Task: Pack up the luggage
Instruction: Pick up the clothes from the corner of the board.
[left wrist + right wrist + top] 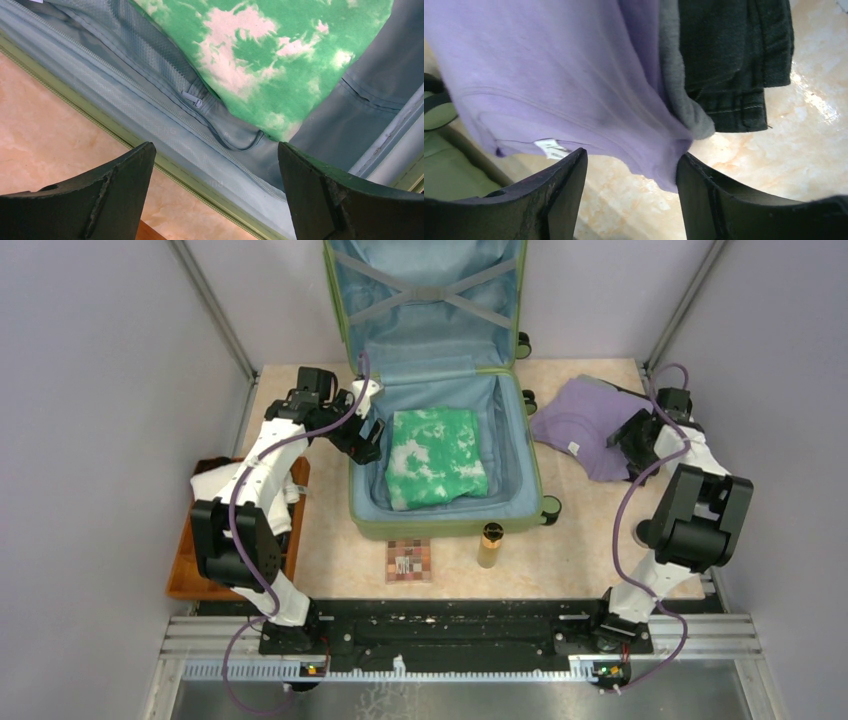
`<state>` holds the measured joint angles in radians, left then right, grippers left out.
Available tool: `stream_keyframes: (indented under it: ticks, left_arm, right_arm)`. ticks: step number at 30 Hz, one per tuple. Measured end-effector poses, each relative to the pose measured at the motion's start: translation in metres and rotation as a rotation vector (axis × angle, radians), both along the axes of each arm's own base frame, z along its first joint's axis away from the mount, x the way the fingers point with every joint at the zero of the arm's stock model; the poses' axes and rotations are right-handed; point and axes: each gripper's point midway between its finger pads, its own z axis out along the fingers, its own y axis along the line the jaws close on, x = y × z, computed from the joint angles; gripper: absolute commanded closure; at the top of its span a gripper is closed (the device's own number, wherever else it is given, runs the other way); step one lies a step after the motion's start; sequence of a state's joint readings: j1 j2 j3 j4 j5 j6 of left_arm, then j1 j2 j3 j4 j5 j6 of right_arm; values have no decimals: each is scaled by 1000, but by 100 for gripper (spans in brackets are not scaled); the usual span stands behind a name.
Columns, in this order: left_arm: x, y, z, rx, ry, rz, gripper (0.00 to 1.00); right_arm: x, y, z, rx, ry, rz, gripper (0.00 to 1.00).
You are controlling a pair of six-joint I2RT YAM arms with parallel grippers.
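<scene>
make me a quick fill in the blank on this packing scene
1. The folded cloth inside the luggage is white and ____.
2. The shirt on the table by the right gripper is ____.
3. The left gripper holds its jaws ____.
Missing words: green; purple; open.

The luggage (450, 528) lay open at the middle of the table (330, 540), its lid standing up at the back and a folded cloth (436, 457) in its lower half. In front of it sat a flat square case (408, 561) and, just right of that, an upright bottle (490, 545). Right of the luggage lay a shirt (580, 418), partly over trousers (724, 60). A tray (190, 570) sat at the table's left edge.
</scene>
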<state>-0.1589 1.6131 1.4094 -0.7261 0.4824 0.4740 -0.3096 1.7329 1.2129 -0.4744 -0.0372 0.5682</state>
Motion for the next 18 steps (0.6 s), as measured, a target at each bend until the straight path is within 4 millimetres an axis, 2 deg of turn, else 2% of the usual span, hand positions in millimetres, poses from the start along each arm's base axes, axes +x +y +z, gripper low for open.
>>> stream_keyframes:
  ticks: [4,8,10,14,18]
  left_arm:
    - [0,0,0,0,0,0,1]
    - [0,0,0,0,0,0,2]
    - [0,0,0,0,0,0,1]
    - [0,0,0,0,0,1,1]
    - [-1,0,-2,1,5,1,2]
  right_arm:
    - [14,2,18,14,-51,22,54]
    - [25,7,29,38,-100,48,53]
    - [28,9,29,48,-105,56,46]
    - [24,9,25,48,-85,59,24]
    - [14,3,17,9,-45,36,17]
